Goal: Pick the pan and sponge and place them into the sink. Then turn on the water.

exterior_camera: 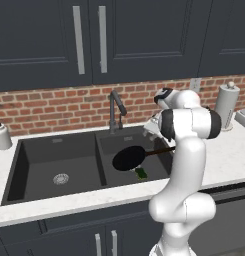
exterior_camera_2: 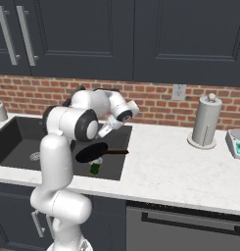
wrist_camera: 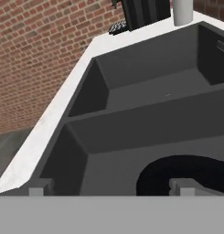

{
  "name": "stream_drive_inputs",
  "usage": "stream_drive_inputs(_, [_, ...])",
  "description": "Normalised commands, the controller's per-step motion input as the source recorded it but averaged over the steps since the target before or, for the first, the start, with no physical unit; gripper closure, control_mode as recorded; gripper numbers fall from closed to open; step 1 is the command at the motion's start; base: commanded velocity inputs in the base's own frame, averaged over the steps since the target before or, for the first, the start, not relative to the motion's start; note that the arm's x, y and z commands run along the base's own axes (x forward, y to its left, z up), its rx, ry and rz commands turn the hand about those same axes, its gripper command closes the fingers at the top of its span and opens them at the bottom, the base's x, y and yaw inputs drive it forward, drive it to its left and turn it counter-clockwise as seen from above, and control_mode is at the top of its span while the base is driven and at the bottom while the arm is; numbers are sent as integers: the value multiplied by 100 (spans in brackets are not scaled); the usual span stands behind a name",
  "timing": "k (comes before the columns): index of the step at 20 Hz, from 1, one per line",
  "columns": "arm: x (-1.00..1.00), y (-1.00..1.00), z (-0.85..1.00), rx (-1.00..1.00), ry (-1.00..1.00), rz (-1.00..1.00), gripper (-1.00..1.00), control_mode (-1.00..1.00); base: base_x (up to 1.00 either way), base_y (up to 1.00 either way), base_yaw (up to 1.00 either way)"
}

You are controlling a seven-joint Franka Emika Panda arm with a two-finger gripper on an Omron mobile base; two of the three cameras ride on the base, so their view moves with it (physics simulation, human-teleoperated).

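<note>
From the left base camera, the pan (exterior_camera: 129, 158) is already down in the right basin of the sink (exterior_camera: 24, 170), sitting a bit tipped with its handle (exterior_camera: 161, 150) running off to the right toward the counter edge, so its long axis goes roughly left-right along the sink. The sponge (exterior_camera: 141, 173) is tucked just in front of the pan at the near wall of the same basin, green side showing. The faucet (exterior_camera: 115, 109) stands behind the divider with no stream coming out, so I'd say the water step isn't done yet. The arm's elbow blocks most of the hand here.

From the right base camera, same story: pan (exterior_camera_2: 92, 152) in the basin nearest the counter, handle (exterior_camera_2: 117, 152) sticking out right and resting on the rim, which is probably why the pan sits tilted instead of flat. Sponge (exterior_camera_2: 95, 168) right below it, touching or nearly so. The gripper (exterior_camera_2: 103, 131) hangs just above the pan's far edge, and nothing is in it.

Hand camera: the fingertips (wrist_camera: 183, 186) stand wide apart with nothing between them, so it's released. Part of the pan (wrist_camera: 186, 172) shows just past them, and the bare far basin stretches beyond the divider. My guess is the lever is what's left.
</note>
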Motion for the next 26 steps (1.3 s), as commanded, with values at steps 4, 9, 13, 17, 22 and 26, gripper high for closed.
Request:
stream_drive_inputs(4, [1, 0, 0, 0, 1, 0, -100, -100, 0, 0, 0])
stream_drive_inputs(9, [8, 10, 0, 0, 2, -7, -100, -100, 0, 0, 0])
stream_drive_inputs(13, [14, 19, 0, 0, 5, -27, -100, -100, 0, 0, 0])
stream_drive_inputs(17, [24, 16, 0, 0, 5, -31, -100, -100, 0, 0, 0])
stream_drive_inputs(22, [34, 19, 0, 0, 9, -34, -100, -100, 0, 0, 0])
stream_drive_inputs(26, [35, 7, 0, 0, 11, -36, -100, -100, 0, 0, 0])
